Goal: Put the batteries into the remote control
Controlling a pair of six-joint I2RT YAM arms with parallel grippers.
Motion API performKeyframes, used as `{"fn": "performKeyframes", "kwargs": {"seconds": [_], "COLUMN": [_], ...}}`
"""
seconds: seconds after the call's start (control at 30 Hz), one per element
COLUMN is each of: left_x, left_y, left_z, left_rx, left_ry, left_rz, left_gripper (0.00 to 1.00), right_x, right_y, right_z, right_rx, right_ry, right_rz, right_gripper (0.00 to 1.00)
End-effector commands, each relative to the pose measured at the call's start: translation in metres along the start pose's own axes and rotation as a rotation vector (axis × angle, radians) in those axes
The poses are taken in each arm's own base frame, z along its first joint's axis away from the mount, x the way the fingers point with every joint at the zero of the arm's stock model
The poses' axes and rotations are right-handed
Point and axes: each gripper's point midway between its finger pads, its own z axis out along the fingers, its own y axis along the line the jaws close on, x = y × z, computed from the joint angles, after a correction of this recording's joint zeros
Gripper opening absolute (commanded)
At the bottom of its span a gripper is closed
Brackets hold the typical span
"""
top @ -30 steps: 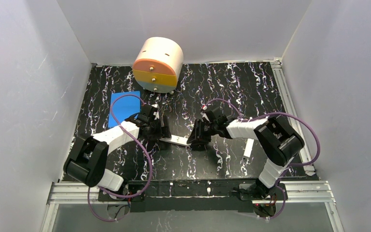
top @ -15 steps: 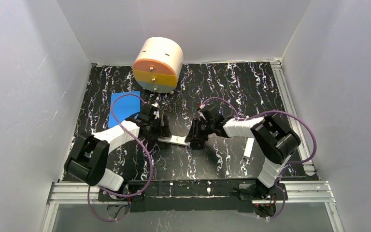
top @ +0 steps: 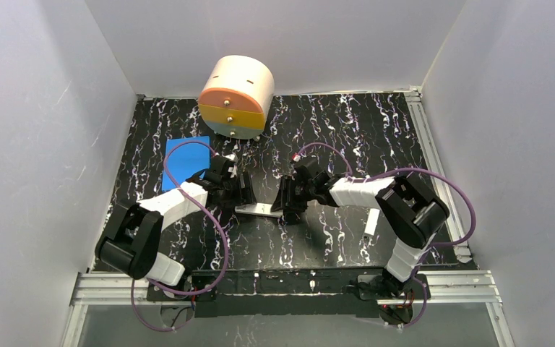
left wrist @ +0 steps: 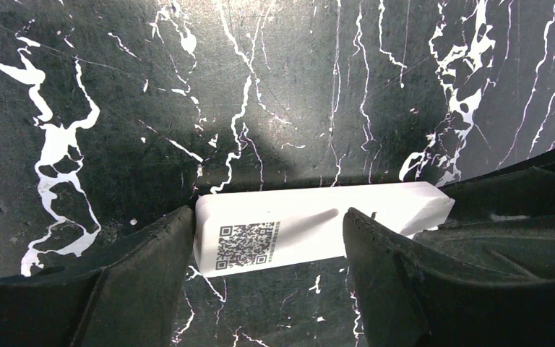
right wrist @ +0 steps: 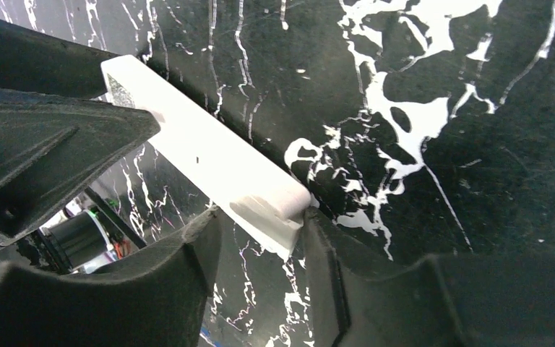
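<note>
The remote control lies back-up on the black marbled table between both grippers, its dark square label showing. My left gripper stands open over the label end: one finger rests against the remote's end, and the other sits over its body. My right gripper has the opposite end of the remote between its fingers, both tips touching its sides. In the top view the left gripper and right gripper face each other. No batteries are in view.
A long plain white bar lies in front of the right forearm. A blue pad sits at the left. A round cream drum with orange, yellow and blue drawer fronts stands at the back. White walls surround the table.
My right gripper has slid left onto the remote's end. The left gripper and the remote have stayed almost still.
</note>
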Motion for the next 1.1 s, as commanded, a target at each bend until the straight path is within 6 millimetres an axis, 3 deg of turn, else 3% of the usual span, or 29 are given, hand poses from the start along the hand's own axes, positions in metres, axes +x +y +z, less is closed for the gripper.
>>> {"fn": "performKeyframes", "kwargs": {"seconds": [0.0,0.2,0.37,0.47,0.6,0.8,1.07], "left_x": [0.03,0.013,0.004,0.004,0.008,0.011,0.015], "left_y": [0.026,0.022,0.027,0.022,0.012,0.008,0.008], "left_z": [-0.003,-0.011,-0.021,-0.025,-0.022,-0.016,-0.013], "left_rx": [-0.111,-0.136,-0.182,-0.152,-0.085,-0.065,-0.058], "left_ry": [0.106,0.067,0.032,0.022,0.037,0.064,0.077], "left_rz": [-0.013,-0.015,-0.025,-0.03,-0.032,-0.025,-0.026], "left_gripper": [0.75,0.84,0.89,0.88,0.82,0.74,0.73], "right_x": [0.001,-0.018,-0.028,-0.024,-0.018,-0.025,-0.023], "right_y": [-0.045,-0.027,-0.032,-0.033,-0.03,-0.012,0.009], "right_z": [-0.002,-0.017,-0.036,-0.043,-0.041,-0.034,-0.024], "right_rx": [0.228,0.221,0.288,0.31,0.34,0.343,0.331], "right_ry": [-0.036,-0.093,-0.159,-0.161,-0.16,-0.174,-0.191], "right_rz": [-0.044,-0.065,-0.074,-0.086,-0.116,-0.146,-0.142], "right_gripper": [0.58,0.68,0.7,0.7,0.69,0.63,0.63]}}
